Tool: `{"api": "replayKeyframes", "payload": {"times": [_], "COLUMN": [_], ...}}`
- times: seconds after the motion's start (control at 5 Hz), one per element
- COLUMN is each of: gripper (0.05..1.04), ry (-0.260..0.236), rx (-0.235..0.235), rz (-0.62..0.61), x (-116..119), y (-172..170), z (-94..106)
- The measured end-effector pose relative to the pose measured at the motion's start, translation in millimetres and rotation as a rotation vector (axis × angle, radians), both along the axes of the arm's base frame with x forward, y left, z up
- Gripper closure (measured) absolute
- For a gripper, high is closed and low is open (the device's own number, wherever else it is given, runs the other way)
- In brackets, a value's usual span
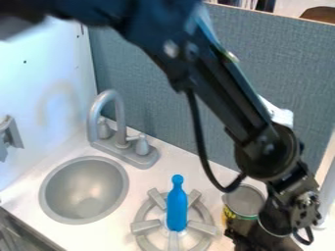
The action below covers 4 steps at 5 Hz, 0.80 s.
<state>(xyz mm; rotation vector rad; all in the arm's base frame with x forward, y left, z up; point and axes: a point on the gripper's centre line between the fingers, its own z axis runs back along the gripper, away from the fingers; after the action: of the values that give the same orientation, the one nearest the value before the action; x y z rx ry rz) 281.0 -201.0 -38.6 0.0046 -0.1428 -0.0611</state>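
The black gripper (258,235) hangs low at the lower right, just in front of a metal can (244,200) with a yellow-and-green label, hiding part of its lower side. Whether the gripper touches the can or holds anything, I cannot tell. To its left, a blue bottle-shaped object (177,206) stands upright on the grey stove burner (145,225).
A round grey sink (83,191) is set in the counter at the left, with a grey faucet (119,117) behind it. A blue-grey panel (147,83) rises at the back, and a white wall (39,88) stands at the left.
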Motion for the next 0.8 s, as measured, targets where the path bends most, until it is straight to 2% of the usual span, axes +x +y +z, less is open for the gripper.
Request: {"api": "replayKeyframes", "payload": {"times": [0.2,0.4,0.6,0.8], "gripper": [0.435,0.434,0.434,0.434], "ry": [0.0,0.063,0.119,0.135], "rx": [-0.008,0.041,0.088,0.124], "rz": [0.026,0.115,0.193,0.271], "x": [-20,-46,-55,-54], "y": [15,46,74,104], "z": [12.4,9.9,1.4,-3.3]}}
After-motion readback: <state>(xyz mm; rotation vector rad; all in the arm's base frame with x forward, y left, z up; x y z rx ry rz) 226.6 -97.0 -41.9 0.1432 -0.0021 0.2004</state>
